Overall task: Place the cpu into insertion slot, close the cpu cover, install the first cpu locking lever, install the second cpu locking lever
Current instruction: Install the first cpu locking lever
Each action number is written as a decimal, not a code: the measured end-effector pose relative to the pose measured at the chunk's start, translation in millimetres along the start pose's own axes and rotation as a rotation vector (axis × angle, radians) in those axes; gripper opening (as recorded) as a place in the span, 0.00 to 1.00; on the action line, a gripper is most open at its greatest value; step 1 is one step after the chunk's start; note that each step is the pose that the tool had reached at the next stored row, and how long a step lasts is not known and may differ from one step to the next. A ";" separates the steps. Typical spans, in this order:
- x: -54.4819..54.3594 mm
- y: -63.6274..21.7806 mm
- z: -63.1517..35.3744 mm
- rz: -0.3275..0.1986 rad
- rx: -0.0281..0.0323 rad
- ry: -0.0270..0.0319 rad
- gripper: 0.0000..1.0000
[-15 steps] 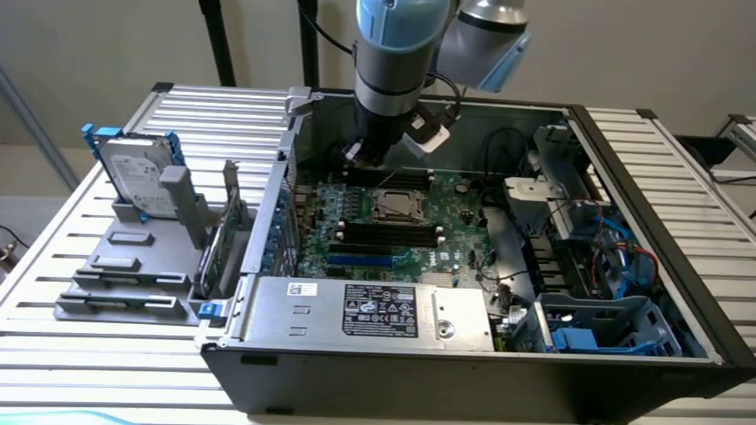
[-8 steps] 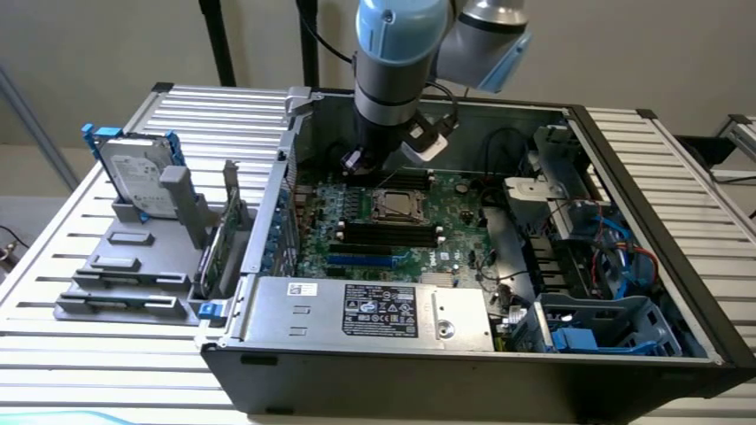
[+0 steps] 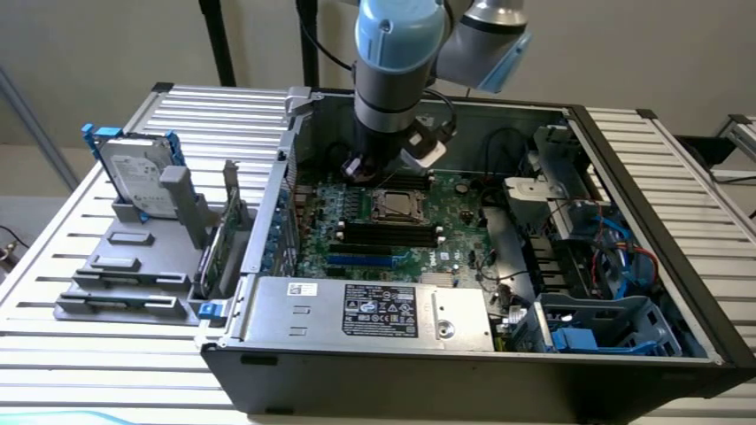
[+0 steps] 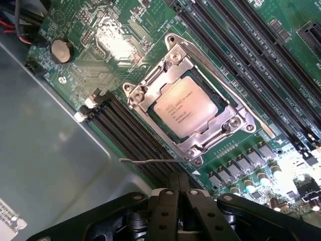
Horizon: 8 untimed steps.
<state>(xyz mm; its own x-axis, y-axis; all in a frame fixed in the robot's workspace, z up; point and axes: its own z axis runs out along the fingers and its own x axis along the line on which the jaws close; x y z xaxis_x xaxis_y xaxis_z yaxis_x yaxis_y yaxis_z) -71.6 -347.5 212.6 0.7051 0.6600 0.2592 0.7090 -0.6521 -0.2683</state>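
Note:
The cpu [image 4: 184, 108], a pale square chip, lies in the insertion slot [image 3: 396, 205] on the green board. The silvery cpu cover [image 4: 150, 85] is down over it, framing the chip. One locking lever [image 4: 235, 95] lies along the socket's edge. A second thin lever [image 4: 145, 160] sticks out sideways from the socket's corner, its free end over the black memory slots. My gripper [image 4: 178, 182] is shut with nothing between its fingers, its tip right beside that loose lever. In the exterior view the gripper [image 3: 360, 170] hangs just behind the socket.
Black memory slots [image 4: 125, 135] run beside the socket. The grey power supply box [image 3: 366, 310] fills the case's front. Cables and a blue drive cage [image 3: 603, 328] sit at the exterior view's right. A hard drive [image 3: 136, 177] in a grey holder stands outside the case.

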 end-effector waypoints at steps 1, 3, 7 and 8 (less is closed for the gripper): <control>-0.2 0.3 1.1 -0.001 -0.0030 -0.0011 0.11; -0.6 0.6 3.4 -0.002 -0.0088 -0.0031 0.11; 0.6 -0.5 7.3 -0.003 -0.0138 -0.0034 0.11; 1.2 -1.1 8.2 -0.003 -0.0145 -0.0032 0.11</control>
<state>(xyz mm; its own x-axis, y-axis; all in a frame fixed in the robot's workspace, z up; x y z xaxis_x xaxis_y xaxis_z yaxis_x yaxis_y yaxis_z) -71.6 -343.0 205.6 0.7028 0.6633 0.2570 0.7114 -0.6553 -0.2540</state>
